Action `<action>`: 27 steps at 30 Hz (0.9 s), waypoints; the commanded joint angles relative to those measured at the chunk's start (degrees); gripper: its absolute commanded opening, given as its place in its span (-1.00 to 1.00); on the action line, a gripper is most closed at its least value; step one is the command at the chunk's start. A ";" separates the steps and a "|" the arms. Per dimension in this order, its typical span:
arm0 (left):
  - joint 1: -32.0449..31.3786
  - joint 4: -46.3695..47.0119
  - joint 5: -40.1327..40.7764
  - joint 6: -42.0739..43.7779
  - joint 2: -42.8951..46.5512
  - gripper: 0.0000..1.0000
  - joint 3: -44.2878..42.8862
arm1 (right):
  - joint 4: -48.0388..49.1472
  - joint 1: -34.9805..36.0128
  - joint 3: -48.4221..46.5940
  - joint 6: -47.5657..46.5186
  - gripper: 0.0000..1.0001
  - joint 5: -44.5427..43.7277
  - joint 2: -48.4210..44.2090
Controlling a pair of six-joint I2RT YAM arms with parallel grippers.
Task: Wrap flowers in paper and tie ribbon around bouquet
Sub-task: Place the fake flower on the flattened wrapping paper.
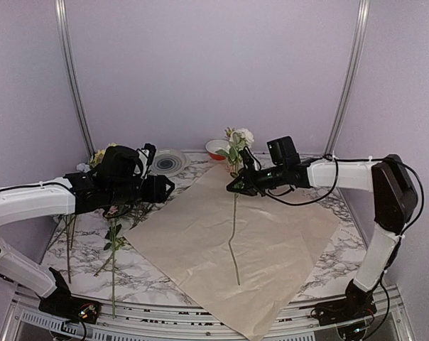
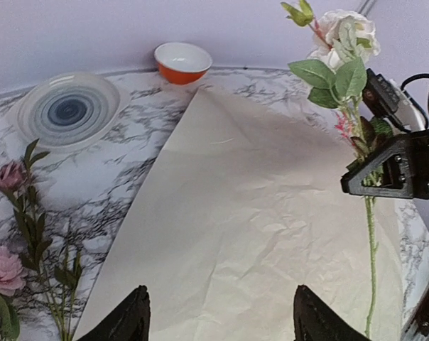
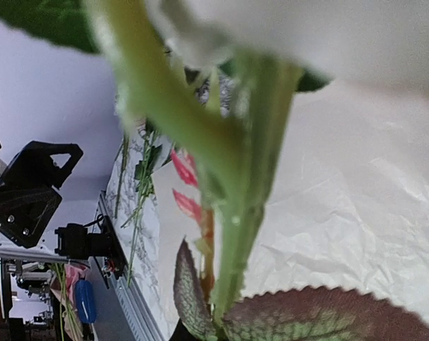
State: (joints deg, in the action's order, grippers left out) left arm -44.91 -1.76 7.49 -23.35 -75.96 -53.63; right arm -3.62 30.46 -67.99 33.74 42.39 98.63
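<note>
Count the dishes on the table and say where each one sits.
2. A ringed grey plate sits at the back, left of the paper's far corner; an orange bowl sits just beyond that corner. Others may be hidden.

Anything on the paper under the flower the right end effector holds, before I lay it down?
Nothing visible. The right end effector is shut on the stem of the white flower, above bare paper; the bowl, plate and other flowers sit off the sheet.
</note>
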 commanded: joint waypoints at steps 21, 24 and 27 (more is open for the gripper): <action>12.95 -17.76 7.93 -7.74 1.60 0.45 8.57 | -24.81 0.96 -25.14 -16.42 0.04 -38.69 20.08; 18.15 -17.39 8.37 -10.94 3.19 0.43 12.75 | -25.73 3.31 -23.92 -18.21 0.07 -41.79 16.67; 20.65 -15.19 10.15 -12.53 3.96 0.45 16.35 | -25.46 5.44 -22.07 -19.42 0.08 -42.73 13.63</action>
State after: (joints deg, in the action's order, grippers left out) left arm -26.87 -15.14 14.41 -32.23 -73.65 -41.43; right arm -27.94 32.53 -90.98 17.67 4.64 118.41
